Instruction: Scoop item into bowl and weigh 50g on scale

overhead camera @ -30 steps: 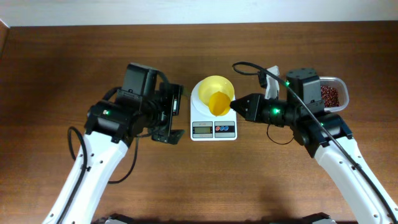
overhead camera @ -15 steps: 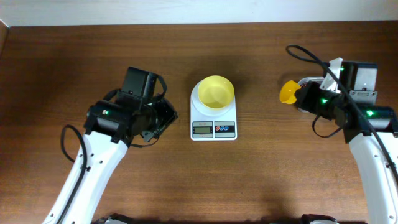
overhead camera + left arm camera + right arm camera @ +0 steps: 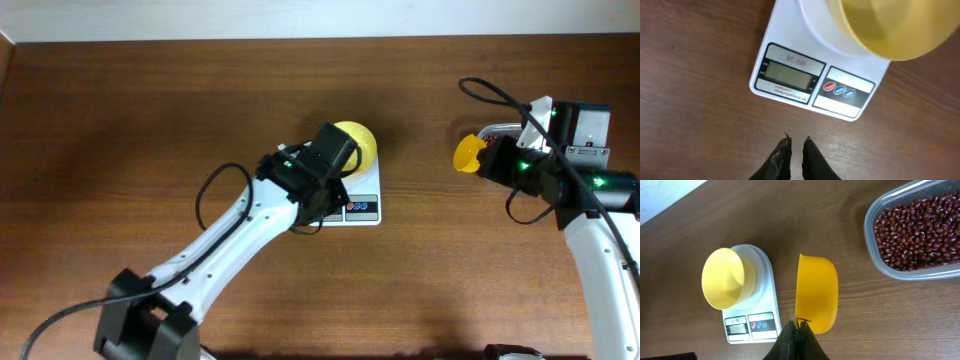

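The white scale (image 3: pixel 790 75) lies right ahead of my left gripper (image 3: pixel 796 144), whose fingers stand almost together over bare wood just short of the scale's front edge, holding nothing. The pale-yellow bowl (image 3: pixel 890 25) sits on the scale's platform; seen from the right wrist, the bowl (image 3: pixel 725 277) looks empty. My right gripper (image 3: pixel 799 325) is shut on the handle of a yellow scoop (image 3: pixel 817 292), held above the table between the scale (image 3: pixel 752 322) and the tub. Reddish-brown beans (image 3: pixel 920 227) fill that tub. From overhead, my left arm (image 3: pixel 320 170) covers the scale's (image 3: pixel 365 205) left half.
The clear plastic tub (image 3: pixel 875 255) stands at the right, mostly under my right arm (image 3: pixel 560 180) from overhead. Brown wooden table (image 3: pixel 150 120) stretches to the left and front. A pale wall edge runs along the back.
My left arm swung right from the table's left side to the scale and its jaws closed. My right gripper carried the scoop from over the bowl back toward the tub.
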Controlling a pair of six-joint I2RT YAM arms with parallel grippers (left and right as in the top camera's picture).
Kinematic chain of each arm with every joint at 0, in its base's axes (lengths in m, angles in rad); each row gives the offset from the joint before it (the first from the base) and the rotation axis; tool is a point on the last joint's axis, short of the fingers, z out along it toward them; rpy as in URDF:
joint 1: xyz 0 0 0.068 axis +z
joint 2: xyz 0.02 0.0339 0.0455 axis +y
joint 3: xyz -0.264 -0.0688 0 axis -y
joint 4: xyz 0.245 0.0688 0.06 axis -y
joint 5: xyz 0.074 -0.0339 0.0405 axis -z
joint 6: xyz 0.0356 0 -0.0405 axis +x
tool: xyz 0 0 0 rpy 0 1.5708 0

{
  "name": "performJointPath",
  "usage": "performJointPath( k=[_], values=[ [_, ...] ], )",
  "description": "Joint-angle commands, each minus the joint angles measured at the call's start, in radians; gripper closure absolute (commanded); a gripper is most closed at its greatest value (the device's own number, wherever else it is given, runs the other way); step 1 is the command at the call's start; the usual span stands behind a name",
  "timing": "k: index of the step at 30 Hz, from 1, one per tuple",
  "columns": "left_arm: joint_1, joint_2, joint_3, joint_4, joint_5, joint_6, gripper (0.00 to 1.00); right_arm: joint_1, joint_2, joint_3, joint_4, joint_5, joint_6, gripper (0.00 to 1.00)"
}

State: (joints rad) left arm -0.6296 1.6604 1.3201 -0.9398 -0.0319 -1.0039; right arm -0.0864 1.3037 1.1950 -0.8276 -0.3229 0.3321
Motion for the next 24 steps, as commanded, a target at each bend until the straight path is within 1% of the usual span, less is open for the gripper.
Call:
performJointPath(
  k=[1, 3, 7, 10, 15, 20, 24],
  values=[
    [-0.028, 0.071, -0.007, 0.029, -0.022, 0.010, 1.00, -0.006, -0.001, 0.022, 0.000, -0.010, -0.010, 0.96],
    [-0.047, 0.107, -0.007, 0.060, -0.043, 0.010, 1.00, -0.006, -0.001, 0.022, -0.007, -0.009, -0.010, 0.96],
    [-0.097, 0.114, -0.007, 0.109, -0.053, 0.010, 1.00, -0.006, -0.001, 0.022, -0.006, -0.009, -0.010, 0.96],
    [-0.140, 0.145, -0.007, 0.139, -0.104, 0.010, 1.00, -0.006, -0.001, 0.022, -0.006, -0.009, -0.010, 0.96],
    [-0.142, 0.200, -0.007, 0.146, -0.127, 0.010, 1.00, -0.006, -0.001, 0.022, -0.003, -0.008, -0.010, 0.96],
    [-0.142, 0.272, -0.008, 0.192, -0.126, 0.010, 1.00, -0.006, -0.001, 0.022, -0.004, -0.005, -0.010, 0.96],
    [-0.143, 0.288, -0.008, 0.229, -0.143, 0.010, 1.00, -0.006, -0.001, 0.022, -0.007, -0.005, -0.010, 0.96]
  ],
)
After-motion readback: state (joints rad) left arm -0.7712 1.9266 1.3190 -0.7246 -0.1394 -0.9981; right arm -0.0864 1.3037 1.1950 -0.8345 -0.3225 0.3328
